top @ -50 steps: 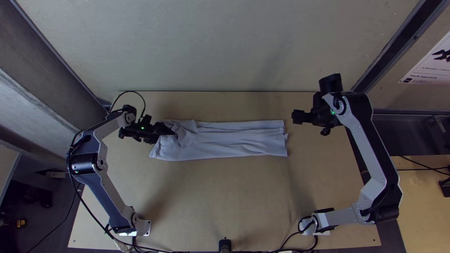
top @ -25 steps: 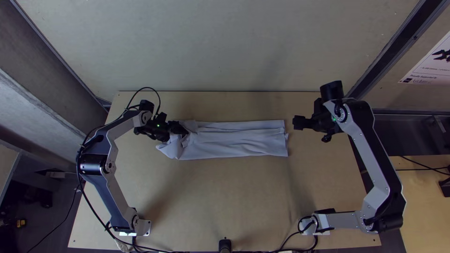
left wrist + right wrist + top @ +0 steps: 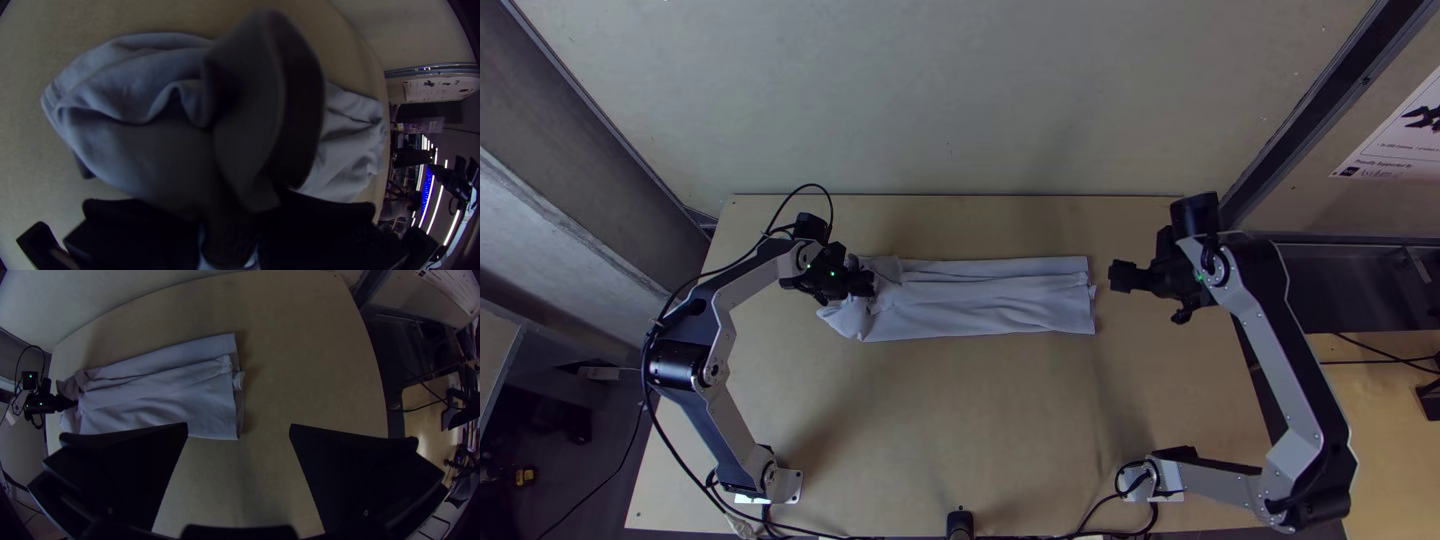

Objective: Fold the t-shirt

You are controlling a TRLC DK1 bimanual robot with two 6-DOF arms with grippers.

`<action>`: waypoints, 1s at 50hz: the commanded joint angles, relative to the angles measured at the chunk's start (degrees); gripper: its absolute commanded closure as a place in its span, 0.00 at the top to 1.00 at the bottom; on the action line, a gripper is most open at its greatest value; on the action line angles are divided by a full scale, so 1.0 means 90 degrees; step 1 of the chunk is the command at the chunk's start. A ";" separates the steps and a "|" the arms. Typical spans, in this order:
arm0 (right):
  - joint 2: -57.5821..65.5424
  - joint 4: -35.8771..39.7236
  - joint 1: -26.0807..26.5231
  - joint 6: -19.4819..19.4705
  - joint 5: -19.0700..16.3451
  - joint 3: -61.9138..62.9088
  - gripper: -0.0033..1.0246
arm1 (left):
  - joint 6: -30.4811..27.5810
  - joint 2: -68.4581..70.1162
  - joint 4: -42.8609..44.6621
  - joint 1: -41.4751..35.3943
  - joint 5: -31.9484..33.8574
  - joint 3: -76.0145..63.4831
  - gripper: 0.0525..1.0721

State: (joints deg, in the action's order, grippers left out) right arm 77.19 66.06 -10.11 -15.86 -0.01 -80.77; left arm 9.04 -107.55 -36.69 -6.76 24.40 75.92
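Note:
The light grey t-shirt [image 3: 985,297] lies as a long narrow folded strip across the table, its left end bunched. In the top view my left gripper [image 3: 868,284] is at that bunched end, shut on cloth. From its wrist, the left gripper [image 3: 230,215] has gathered fabric of the t-shirt [image 3: 135,130] between its fingers, and a dark fold stands up close in front. My right gripper [image 3: 1118,276] hangs just beyond the strip's right end, touching no cloth. In the right wrist view the right gripper [image 3: 240,426] stands wide open, with the t-shirt [image 3: 165,395] off to one side.
Bare wooden table [image 3: 960,420] stretches in front of the cloth. A pale wall [image 3: 950,100] rises behind the table's far edge. A small black post [image 3: 960,522] stands at the near edge between the arm bases.
My left gripper has moved right from a second ago, and the shirt's left end has shifted right and bunched more. My right gripper has drifted slightly toward the near edge.

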 commanded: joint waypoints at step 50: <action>0.0174 -0.1823 0.0078 -0.0885 0.0197 0.0772 0.96 | -0.4676 0.0827 -0.1715 0.3457 -0.3463 0.1643 0.02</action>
State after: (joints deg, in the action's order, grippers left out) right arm 77.82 50.06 -9.93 -22.52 0.93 -73.91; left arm -27.94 -100.22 -52.18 23.40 -4.40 88.31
